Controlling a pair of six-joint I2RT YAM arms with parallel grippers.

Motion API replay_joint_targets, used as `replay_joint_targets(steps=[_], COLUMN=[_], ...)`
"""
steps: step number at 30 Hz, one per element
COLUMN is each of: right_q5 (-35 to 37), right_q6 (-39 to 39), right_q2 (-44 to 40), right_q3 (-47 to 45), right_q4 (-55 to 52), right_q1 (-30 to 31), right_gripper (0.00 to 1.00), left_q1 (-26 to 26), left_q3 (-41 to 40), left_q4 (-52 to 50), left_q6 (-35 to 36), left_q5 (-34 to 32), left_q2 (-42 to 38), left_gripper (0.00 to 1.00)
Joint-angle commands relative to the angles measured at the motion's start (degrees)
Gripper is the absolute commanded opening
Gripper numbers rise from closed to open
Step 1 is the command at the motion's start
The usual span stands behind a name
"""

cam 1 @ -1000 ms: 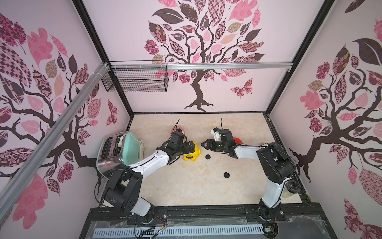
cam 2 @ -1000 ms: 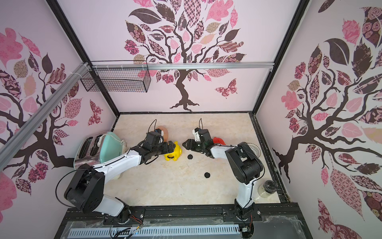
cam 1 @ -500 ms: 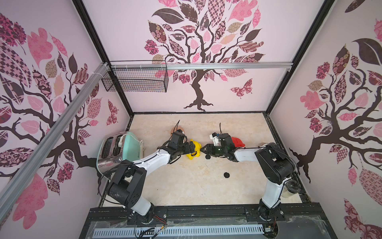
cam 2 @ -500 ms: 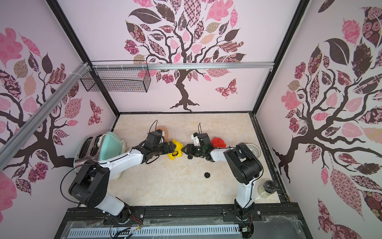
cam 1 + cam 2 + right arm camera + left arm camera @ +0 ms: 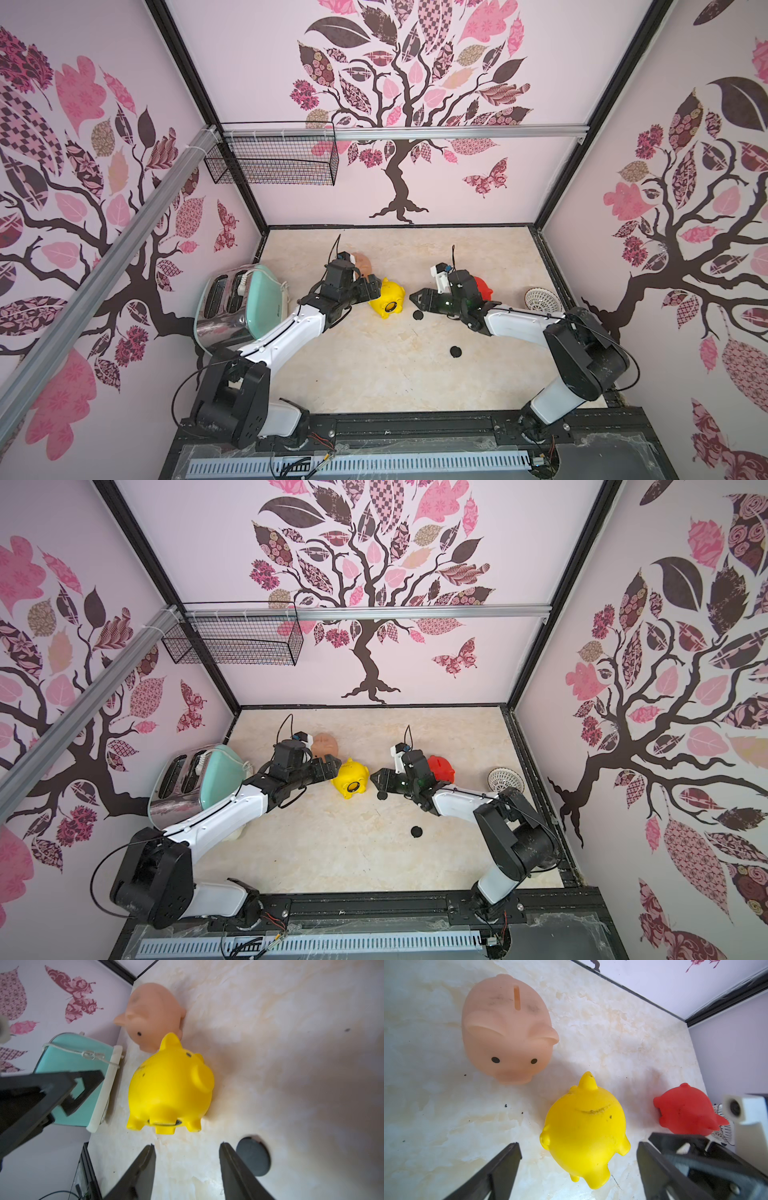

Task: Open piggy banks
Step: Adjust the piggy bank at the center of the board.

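Seeing yellow piggy bank (image 5: pixel 388 297) sideways: our left end effector (image 5: pixel 578 1146) brackets its back wide open, right end effector (image 5: pixel 187 1145) half-open faces its belly, both empty.

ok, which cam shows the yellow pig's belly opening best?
A top view: yellow pig lies on its side, belly opening facing the camera; same in both top views. Right wrist catches it edge-on. Left wrist shows only the pig's back.

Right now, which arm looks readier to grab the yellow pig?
Left, I'd say. The left gripper has open jaws flanking the yellow pig; the right gripper sits short of its feet, open, beside a loose black plug.
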Motion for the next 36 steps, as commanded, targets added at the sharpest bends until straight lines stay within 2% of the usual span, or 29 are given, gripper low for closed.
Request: replay_joint_targets(steps=[1, 8, 13, 18, 23, 25, 28, 31, 36], right_q5=[2.6, 0.3, -2.8, -4.2, -3.2, -3.1, -4.5, -5.5, 2.7], right_q6=[-2.7, -2.8, -5.3, -6.5, -6.0, -5.8, -5.8, -5.6, -5.7], right_q2=[6.8, 19.4, 22.5, 21.8, 18.3, 16.3, 14.0, 12.4, 8.4], right_q3=[10.0, 22.7, 25.6, 24.6, 19.0, 16.5, 13.8, 12.3, 8.8], right_q4=[-4.6, -9.4, -12.0, -13.2, -12.6, -12.1, -10.7, -10.3, -10.7], right_q1=[-1.1, -1.1, 0.0, 1.2, 1.4, 1.6, 2.0, 2.9, 2.9], right_gripper=[0.54, 0.46, 0.44, 0.44, 0.44, 0.44, 0.44, 0.44, 0.41], left_q1=[-1.5, -4.4, -4.4, -4.3, -3.5, -2.8, -2.2, -1.7, -1.6], left_q3=[-2.2, -2.3, -1.8, -0.6, 1.2, 1.7, 1.8, 1.1, -0.4], left_q4=[0.4, 1.9, 2.7, 2.8, 2.1, 1.6, 0.1, -0.5, -4.9], left_q6=[-0.9, -1.6, -1.6, -1.4, -1.2, -1.2, -1.3, -1.9, -4.1], left_q5=[0.3, 1.7, 2.0, 1.5, 1.0, 1.0, -0.2, -0.5, -4.5], left_q2=[-0.3, 2.9, 5.6, 7.8, 9.4, 9.5, 8.5, 7.1, 3.3], left_gripper=[0.86, 0.80, 0.80, 0.79, 0.80, 0.84, 0.98, 0.98, 0.98])
